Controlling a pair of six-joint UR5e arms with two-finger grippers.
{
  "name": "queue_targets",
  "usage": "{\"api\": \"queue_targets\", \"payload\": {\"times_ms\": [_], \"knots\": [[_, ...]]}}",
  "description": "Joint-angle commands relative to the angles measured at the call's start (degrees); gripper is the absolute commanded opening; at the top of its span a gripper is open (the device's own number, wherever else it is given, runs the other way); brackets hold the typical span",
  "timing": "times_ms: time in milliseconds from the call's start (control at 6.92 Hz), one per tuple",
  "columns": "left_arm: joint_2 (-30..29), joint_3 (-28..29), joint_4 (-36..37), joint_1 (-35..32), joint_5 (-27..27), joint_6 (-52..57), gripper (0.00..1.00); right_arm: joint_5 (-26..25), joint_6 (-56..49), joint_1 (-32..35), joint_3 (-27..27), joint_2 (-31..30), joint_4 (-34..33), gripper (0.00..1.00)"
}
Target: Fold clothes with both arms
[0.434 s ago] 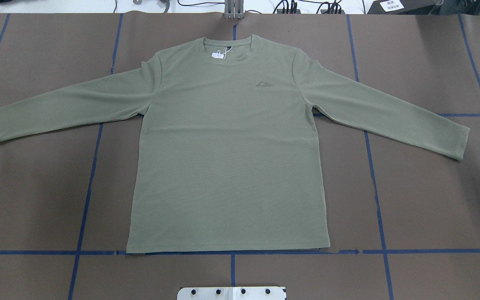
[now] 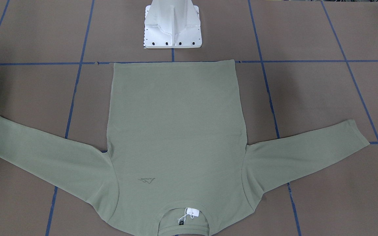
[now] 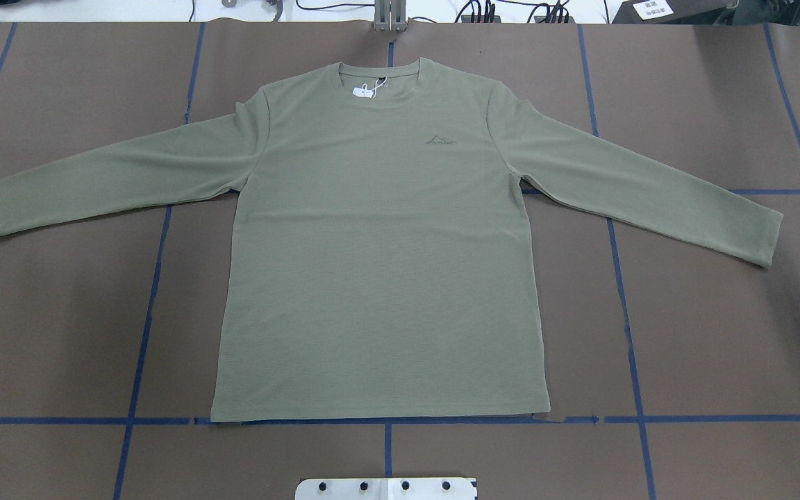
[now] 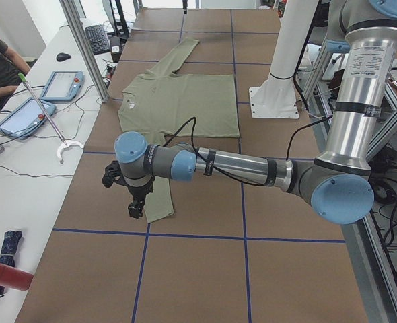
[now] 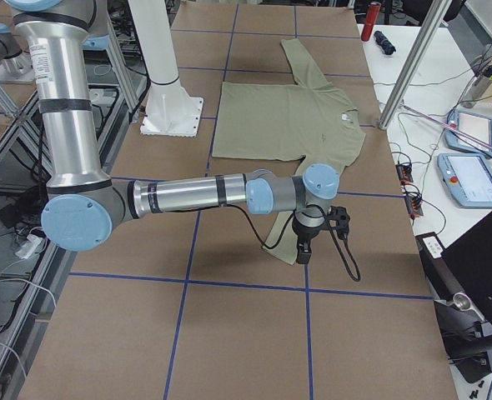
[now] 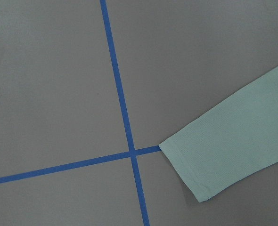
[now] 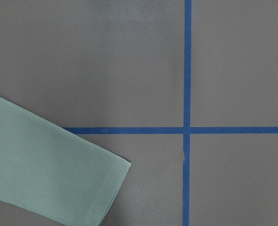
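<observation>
Well, both arms are stretched out low from the robot's edge of the worktop (image 3: 719,347). The left arm (image 4: 239,167) runs almost level toward the worktop's left end with its wrist bent downward. The left fingers (image 4: 136,208) hang above the cuff of the shirt's left sleeve (image 6: 209,160). The right arm (image 5: 196,193) mirrors it toward the right end, and the right fingers (image 5: 303,250) point down over the other cuff (image 7: 82,183). I cannot tell how far apart either pair of fingers stands, since only the side views show them. Both cuffs lie flat beside crossings of blue tape (image 6: 125,117). The sage-green shirt (image 3: 379,264) is spread face up mid-worktop, with its hem toward the robot's edge, its collar toward the far edge and its sleeves angled out toward the ends.
</observation>
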Motion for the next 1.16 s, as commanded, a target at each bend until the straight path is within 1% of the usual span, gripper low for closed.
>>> {"api": "queue_targets", "payload": {"times_ms": [0, 145, 289, 434, 578, 723, 867, 1012], "knots": [[0.0, -0.5, 0.1, 0.0, 0.0, -0.1, 1.00, 0.2, 0.2, 0.0, 0.0, -0.2, 0.2, 1.00], [0.8, -0.6, -0.2, 0.0, -0.1, 0.0, 1.00, 0.5, 0.4, 0.0, 0.7, -1.6, 3.4, 1.00], [0.7, -1.2, -0.9, 0.3, -0.1, 0.0, 1.00, 1.8, 0.6, -0.5, 0.9, -2.5, 7.9, 1.00], [0.7, -4.7, -0.8, 0.5, -0.5, -1.0, 1.00, 1.4, 0.7, -2.7, 0.5, -2.8, 8.2, 1.00], [0.8, -5.8, -0.7, 0.5, -4.7, -1.9, 1.00, 0.8, 4.6, -5.4, -1.6, -1.9, 8.7, 1.00], [0.6, -6.5, -0.7, 0.5, -6.3, -2.8, 1.00, 0.9, 5.7, -6.6, -5.9, -1.8, 14.5, 1.00], [0.5, -7.7, -0.7, 0.5, -5.8, -3.5, 1.00, 1.2, 9.3, -6.8, -11.4, -1.7, 21.4, 1.00], [0.5, -7.7, -0.8, 0.6, -5.8, -3.3, 1.00, 1.1, 18.0, -8.5, -14.2, -1.1, 27.3, 1.00]]}}
